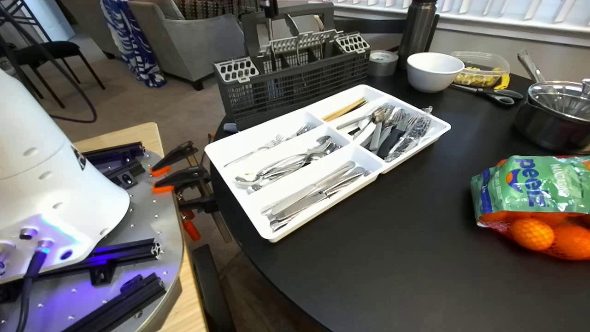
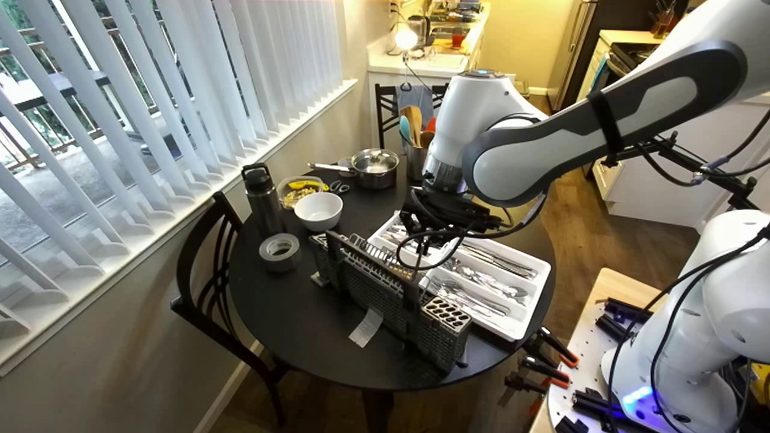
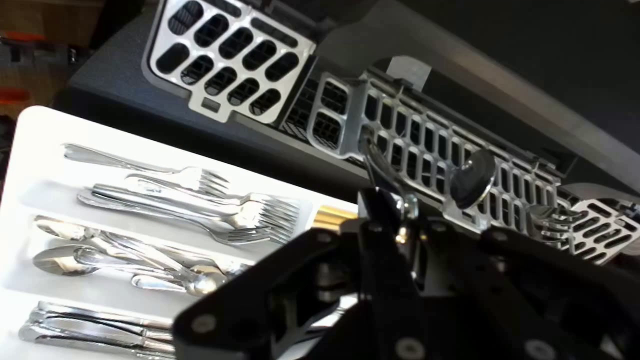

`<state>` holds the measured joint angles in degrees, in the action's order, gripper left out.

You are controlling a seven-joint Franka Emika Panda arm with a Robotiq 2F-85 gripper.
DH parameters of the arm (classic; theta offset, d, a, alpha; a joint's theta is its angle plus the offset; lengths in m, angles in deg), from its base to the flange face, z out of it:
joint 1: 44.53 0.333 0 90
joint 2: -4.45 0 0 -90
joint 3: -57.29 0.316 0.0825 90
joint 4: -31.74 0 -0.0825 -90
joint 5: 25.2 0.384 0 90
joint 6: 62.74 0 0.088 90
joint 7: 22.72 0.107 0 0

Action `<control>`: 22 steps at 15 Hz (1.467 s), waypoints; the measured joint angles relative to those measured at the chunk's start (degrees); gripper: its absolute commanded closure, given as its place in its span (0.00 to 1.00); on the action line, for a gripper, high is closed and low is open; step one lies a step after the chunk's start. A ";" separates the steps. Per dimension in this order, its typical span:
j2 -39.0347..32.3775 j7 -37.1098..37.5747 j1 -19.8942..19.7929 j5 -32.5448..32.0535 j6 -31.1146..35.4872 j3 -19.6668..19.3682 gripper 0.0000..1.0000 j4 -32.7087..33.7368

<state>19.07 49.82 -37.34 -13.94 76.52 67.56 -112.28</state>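
Closest in the wrist view with the gripper (image 3: 390, 212), clamped together on a metal piece of cutlery (image 3: 381, 167) at the slotted top of a grey basket (image 1: 290, 90), too dark to tell whether poking into it or just above, near a spoon (image 3: 472, 180) and a fork (image 3: 552, 220) standing there. Just beside the basket, sorted with forks (image 3: 190, 177), spoons (image 3: 57, 260) and knives (image 3: 85, 330) in separate compartments of a white tray (image 1: 256, 135). Farther along the black tabletop (image 1: 392, 258), set out with a roll of tape (image 1: 383, 67), a white bowl (image 1: 428, 76) and a bag of mandarins (image 1: 539, 203).
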 measured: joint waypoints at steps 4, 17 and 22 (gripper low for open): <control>0.41 1.97 -1.07 -3.67 -0.91 0.48 0.97 -0.13; -8.96 4.09 -3.01 -10.93 -0.84 -0.04 0.47 3.87; -9.24 -9.54 -1.70 0.10 -2.71 -1.50 0.16 5.41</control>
<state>9.83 40.28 -39.04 -13.84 73.81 66.05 -106.86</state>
